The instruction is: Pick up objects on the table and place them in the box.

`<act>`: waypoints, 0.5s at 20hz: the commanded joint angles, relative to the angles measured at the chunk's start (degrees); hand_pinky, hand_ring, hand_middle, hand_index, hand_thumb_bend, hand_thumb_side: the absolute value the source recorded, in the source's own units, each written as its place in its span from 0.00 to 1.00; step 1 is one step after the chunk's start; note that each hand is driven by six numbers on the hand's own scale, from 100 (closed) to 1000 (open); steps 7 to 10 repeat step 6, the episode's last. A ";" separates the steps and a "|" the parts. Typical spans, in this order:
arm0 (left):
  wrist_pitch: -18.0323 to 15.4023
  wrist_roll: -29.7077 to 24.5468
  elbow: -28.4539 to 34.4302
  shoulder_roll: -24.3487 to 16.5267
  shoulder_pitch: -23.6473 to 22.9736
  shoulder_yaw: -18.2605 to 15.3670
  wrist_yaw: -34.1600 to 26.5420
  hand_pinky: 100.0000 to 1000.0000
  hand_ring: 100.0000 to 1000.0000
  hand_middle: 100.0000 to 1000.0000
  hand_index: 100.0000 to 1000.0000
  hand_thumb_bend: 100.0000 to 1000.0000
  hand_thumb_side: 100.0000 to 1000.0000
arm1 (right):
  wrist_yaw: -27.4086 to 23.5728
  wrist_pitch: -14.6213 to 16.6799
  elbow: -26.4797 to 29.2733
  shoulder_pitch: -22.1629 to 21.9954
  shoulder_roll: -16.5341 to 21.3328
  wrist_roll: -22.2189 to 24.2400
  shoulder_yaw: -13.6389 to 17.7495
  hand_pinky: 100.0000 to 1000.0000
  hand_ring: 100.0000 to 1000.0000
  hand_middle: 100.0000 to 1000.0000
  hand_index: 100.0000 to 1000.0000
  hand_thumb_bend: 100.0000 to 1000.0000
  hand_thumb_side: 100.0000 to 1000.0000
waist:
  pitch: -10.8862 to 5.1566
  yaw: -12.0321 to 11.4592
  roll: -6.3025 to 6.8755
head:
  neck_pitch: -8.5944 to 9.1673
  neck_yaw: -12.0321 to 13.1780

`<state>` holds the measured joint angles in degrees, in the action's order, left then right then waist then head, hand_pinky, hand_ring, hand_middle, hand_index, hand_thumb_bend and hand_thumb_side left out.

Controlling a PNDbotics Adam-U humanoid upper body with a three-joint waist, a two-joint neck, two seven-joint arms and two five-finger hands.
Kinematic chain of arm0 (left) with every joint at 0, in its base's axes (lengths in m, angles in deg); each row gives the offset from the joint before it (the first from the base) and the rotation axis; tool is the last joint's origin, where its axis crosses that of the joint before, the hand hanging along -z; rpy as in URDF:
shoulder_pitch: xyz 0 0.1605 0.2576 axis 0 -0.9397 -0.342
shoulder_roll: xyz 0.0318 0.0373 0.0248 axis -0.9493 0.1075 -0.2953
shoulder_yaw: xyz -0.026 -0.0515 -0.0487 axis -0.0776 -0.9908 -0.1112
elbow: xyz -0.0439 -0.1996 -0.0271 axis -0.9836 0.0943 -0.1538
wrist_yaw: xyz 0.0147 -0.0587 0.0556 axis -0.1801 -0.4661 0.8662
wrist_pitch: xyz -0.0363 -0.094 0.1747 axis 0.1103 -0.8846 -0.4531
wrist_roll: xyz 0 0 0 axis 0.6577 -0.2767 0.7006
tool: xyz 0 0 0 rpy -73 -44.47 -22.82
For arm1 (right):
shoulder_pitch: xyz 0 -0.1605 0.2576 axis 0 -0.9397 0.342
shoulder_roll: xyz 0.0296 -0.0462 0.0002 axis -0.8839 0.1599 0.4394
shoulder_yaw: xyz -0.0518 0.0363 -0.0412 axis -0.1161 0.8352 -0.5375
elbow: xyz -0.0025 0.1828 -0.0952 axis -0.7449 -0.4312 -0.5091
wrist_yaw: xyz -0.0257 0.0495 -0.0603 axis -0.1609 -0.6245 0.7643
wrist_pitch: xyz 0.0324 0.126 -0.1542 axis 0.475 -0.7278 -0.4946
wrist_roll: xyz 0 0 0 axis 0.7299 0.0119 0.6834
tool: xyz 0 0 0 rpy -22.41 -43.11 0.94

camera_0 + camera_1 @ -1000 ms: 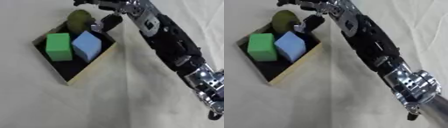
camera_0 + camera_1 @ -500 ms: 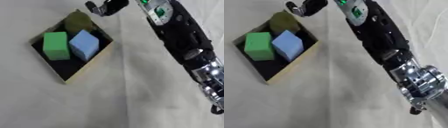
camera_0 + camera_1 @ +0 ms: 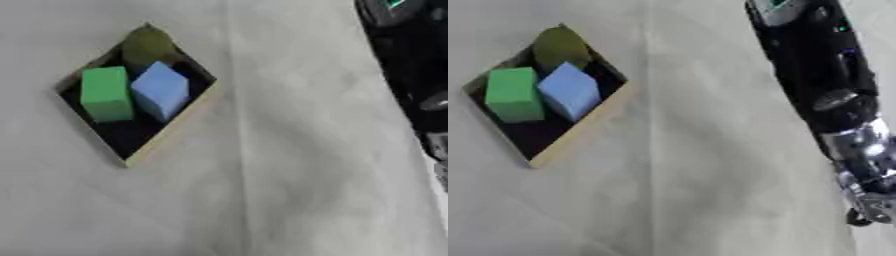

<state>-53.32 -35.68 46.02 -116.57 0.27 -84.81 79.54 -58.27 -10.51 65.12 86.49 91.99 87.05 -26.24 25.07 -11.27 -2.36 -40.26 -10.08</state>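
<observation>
While 1.0 s ago fingers hovered at the box's far corner over the olive object, now gone from both views: only the right arm (image 3: 824, 85) along the tabletop's right edge. Cannot tell either hand's state. Reads as a finished placement. Box (image 3: 171, 137) near the left edge, turned diamond-wise, long axis diagonal. Inside: olive object (image 3: 146, 46), green block (image 3: 106, 94), blue block (image 3: 160, 90).

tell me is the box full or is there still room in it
Still room. The box holds a green block, a blue block and an olive round thing at its far end; its near end shows bare dark floor.
</observation>
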 commanded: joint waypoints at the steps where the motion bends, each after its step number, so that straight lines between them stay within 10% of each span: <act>1: -0.90 1.71 0.87 -0.29 0.27 -1.29 1.78 0.75 0.78 0.76 0.83 0.25 0.69 | -3.20 -0.08 5.58 -2.18 5.24 -2.95 4.20 0.84 0.92 0.82 0.80 0.00 0.52 | -2.29 0.40 1.63 | 0.33 1.17; 10: -2.29 3.76 0.87 1.29 0.84 -1.80 4.46 0.75 0.79 0.77 0.87 0.28 0.68 | -7.65 1.94 12.81 -9.42 8.08 -7.40 9.68 0.84 0.93 0.85 0.81 0.00 0.52 | -2.68 1.43 3.17 | -0.06 2.69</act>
